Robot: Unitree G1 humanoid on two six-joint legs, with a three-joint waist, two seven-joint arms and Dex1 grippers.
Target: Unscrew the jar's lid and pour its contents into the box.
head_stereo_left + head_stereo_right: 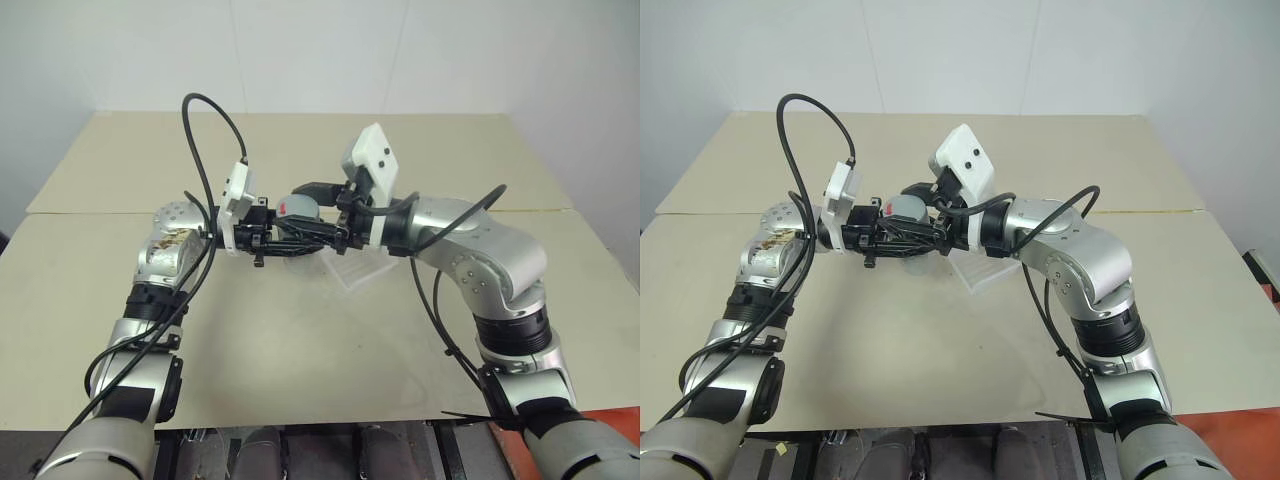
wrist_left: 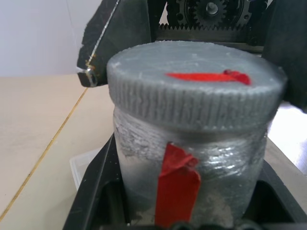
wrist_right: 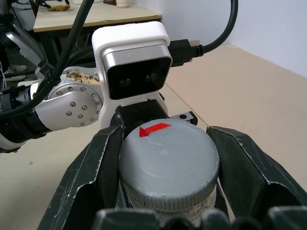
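Item: jar [image 2: 192, 158], lid [image 3: 169, 160] on, held in mid-air between the two arms above the table [image 1: 300, 340], over its middle and just short of the box [image 1: 352, 268].

Grip: left gripper [image 1: 300, 235] was clenched on the jar body, fingers level and pointing right. Right gripper [image 3: 169, 163] was clenched on the lid, one black finger [image 3: 96, 172] on each side of the ribbed rim.

Step in hand, judged: breaking the lid loose. To do it well the left hold had to stay firm on the body so that only the lid turned; the right fingers needed to bear on the ribbing, not the smooth top, and to keep square to the lid's axis. Jar should stay upright while the thread runs out (contents could not be seen, so their level is unknown). A slip of the pads on the rim looked the likeliest fault.

Materials: jar was a short grey cylinder, surface rough and streaky, with a strip of red tape down its side. Lid was round, flat-topped, matt grey, finely ribbed round the edge, with a red tape mark on top. Box was clear thin plastic, shallow, with rounded corners. Table was pale beige, smooth, with a seam across it.
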